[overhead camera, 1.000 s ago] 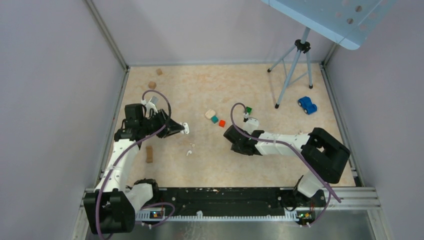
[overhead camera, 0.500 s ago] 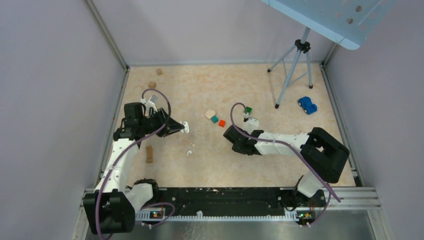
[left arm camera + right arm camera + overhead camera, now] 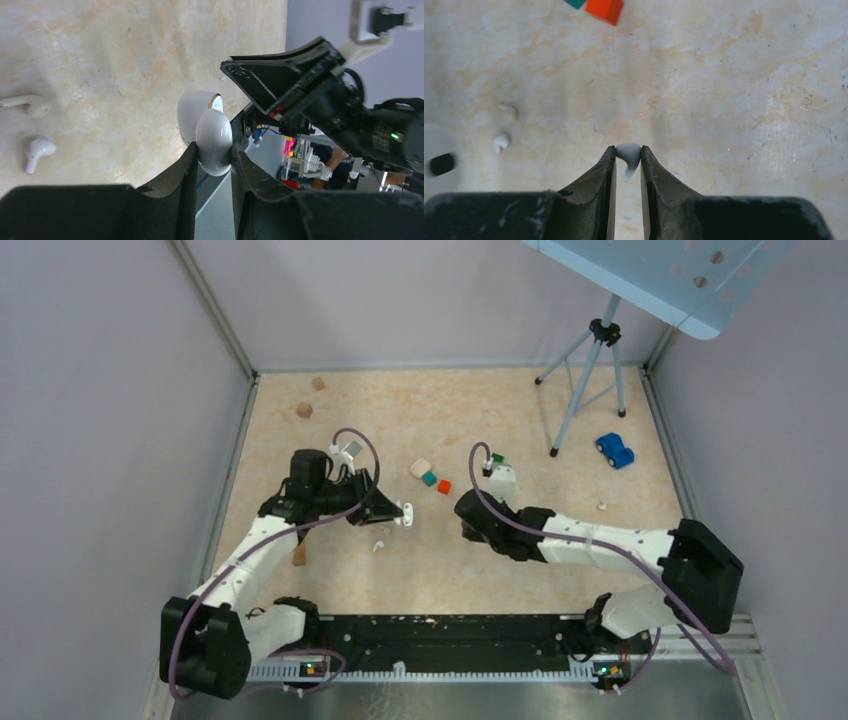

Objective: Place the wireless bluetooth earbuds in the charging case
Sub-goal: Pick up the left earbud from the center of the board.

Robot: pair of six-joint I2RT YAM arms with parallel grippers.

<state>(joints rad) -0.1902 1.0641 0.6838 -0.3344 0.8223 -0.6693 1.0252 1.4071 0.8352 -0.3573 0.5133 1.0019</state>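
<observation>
**Two-arm rig above the desk (image 3: pixel 450 410), as I see it from my console.**

- **Charging case (image 3: pixel 212 132), one:** it is clamped between the fingers of my left tool (image 3: pixel 213 152). Its two rounded shells appear hinged apart.
- **Wireless bluetooth earbuds, two:**
  - The first earbud (image 3: pixel 628 149) is pinched by its head in my right tool (image 3: pixel 627 156), stem pointing back toward the wrist.
  - The second earbud (image 3: pixel 501 141) lies loose on the desk, just beside a small beige piece (image 3: pixel 507 112) and near the held case.
- **Coloured cubes, three:** the teal cube (image 3: pixel 429 478) and red cube (image 3: pixel 444 487) sit side by side. The green cube (image 3: pixel 497 459) sits apart, by my right arm.
- **Tan wooden blocks, three:** two (image 3: pixel 318 383) (image 3: pixel 304 410) are at the far left. One (image 3: pixel 298 555) is partly behind my left arm.
- **Blue toy car (image 3: pixel 615 450), one.**
- **Tripod (image 3: pixel 590 370), one.**
</observation>
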